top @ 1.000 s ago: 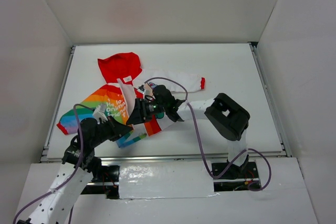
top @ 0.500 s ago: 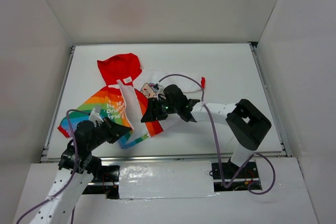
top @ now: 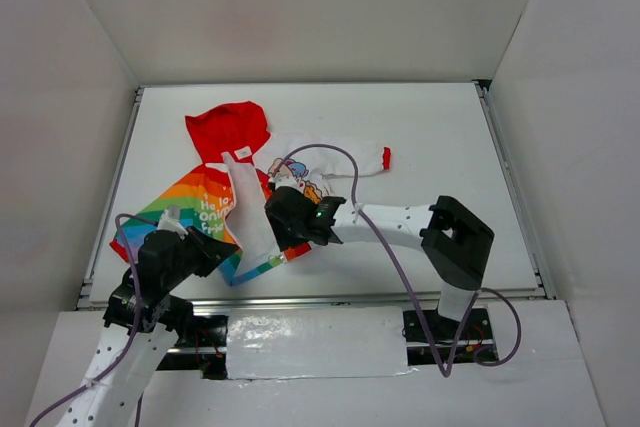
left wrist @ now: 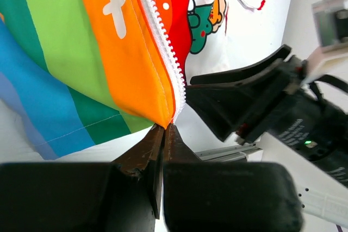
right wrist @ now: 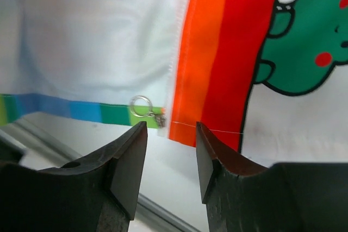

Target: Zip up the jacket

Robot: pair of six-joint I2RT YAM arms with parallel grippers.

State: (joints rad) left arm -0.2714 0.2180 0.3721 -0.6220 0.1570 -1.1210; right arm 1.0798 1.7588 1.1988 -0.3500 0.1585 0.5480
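The jacket (top: 205, 202) lies on the left of the table, red hood (top: 228, 129) at the far end, rainbow half (left wrist: 81, 52) on the left, white cartoon half (top: 325, 157) on the right with a red cuff (top: 386, 157). My left gripper (left wrist: 165, 127) is shut on the bottom corner of the rainbow half, right at the lower end of the white zipper teeth (left wrist: 163, 42). My right gripper (right wrist: 171, 134) is open just below the hem of the other half. The zipper pull with its small metal ring (right wrist: 142, 105) sits just beyond its left fingertip, untouched.
The white table (top: 450, 127) is boxed in by white walls at the back and both sides. A metal rail (top: 350, 297) runs along its near edge, close under both grippers. My right gripper's black fingers (left wrist: 234, 101) lie close beside the left gripper.
My right gripper has shifted right and down to the jacket's bottom hem, and its jaws have narrowed a little. The left gripper has stayed shut on the hem corner, pulling it slightly left.
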